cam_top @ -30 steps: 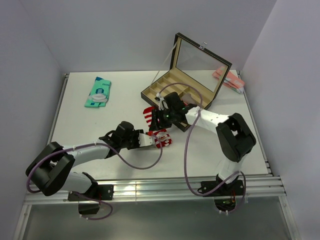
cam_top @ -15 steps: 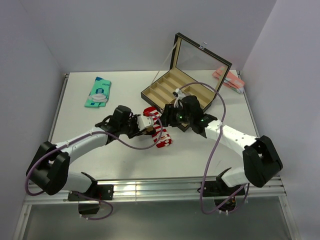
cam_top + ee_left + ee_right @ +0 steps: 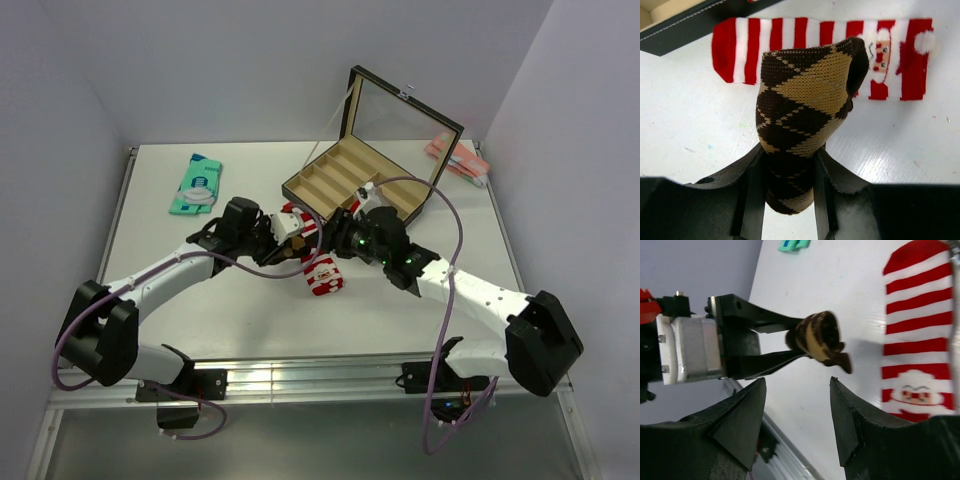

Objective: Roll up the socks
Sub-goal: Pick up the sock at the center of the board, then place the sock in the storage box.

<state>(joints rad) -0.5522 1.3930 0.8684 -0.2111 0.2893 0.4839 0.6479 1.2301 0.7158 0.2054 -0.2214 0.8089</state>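
The argyle sock (image 3: pixel 807 100) is off the table (image 3: pixel 200 270), just in front of the open case (image 3: pixel 350 175). It is pinched at its lower end in the left gripper (image 3: pixel 789 155), whose jaws are clenched on the fabric. Its free end stands up and curls over on itself, so I'd call it bunched rather than properly rolled.

Beneath and behind it, the striped Santa sock (image 3: pixel 790 35) lies flat and at full length, one end by the case's front edge and the Santa face farther out from the case.

What has changed: a second ago my left arm was low, out at the Santa end of that sock, and the right arm was hunched over the end nearest the case. Since then the left has swung in toward the case. The right has stretched out and turned, so the right gripper (image 3: pixel 796 390) now faces the argyle sock head-on, jaws spread and empty, near the fabric but not touching it.

To me that reads as a handover or a two-handed tuck being set up. Neither sock is finished, and the striped one is untouched.
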